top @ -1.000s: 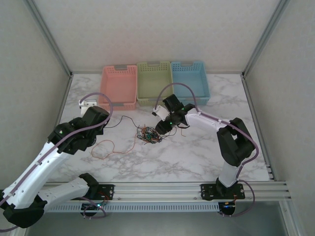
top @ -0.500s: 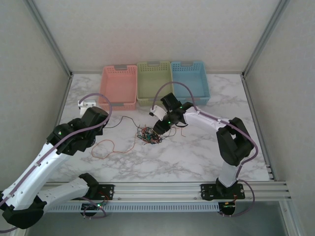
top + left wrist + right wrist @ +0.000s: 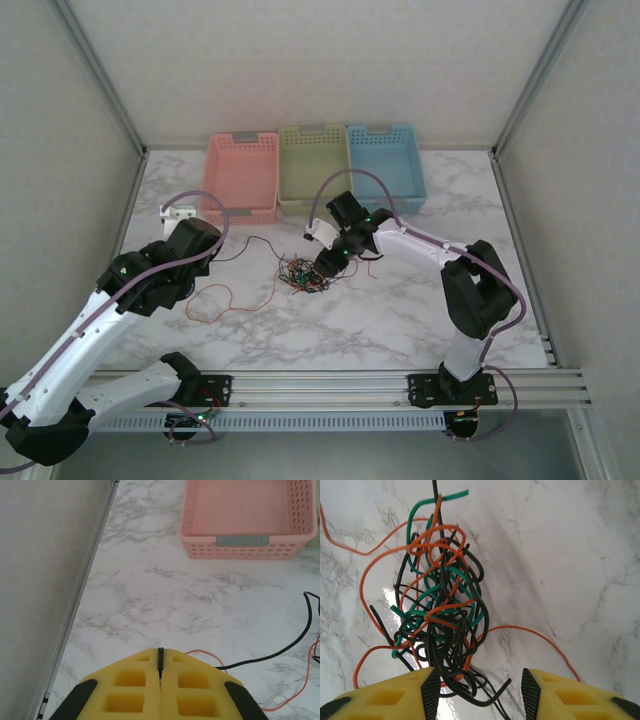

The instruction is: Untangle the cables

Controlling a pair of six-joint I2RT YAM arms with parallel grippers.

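Starting with the marble tabletop (image 3: 400,320), we find a pink basket (image 3: 240,175), a green basket (image 3: 313,165) and a blue basket (image 3: 385,160) lined up side by side along its far edge, presumably one for each wire colour once sorted. The left arm (image 3: 100,310) is folded over the left side, while the right arm (image 3: 430,245) reaches towards the middle. There the cables (image 3: 303,275) lie knotted in a small heap of black, red-orange and teal-green just in front of the green basket. The right pincer (image 3: 480,684) is spread and hangs low over one end of that heap, its jaws straddling several black loops without closing on them; we judge it is lining up to take a few strands. The left pincer (image 3: 160,667) is pressed together, well apart from the heap. A black strand (image 3: 270,655) runs up to its right finger and passes beneath it, so we cannot tell whether it is pinched; if so, that would anchor one end. A red-orange strand (image 3: 232,314) loops loose on the tabletop nearby.
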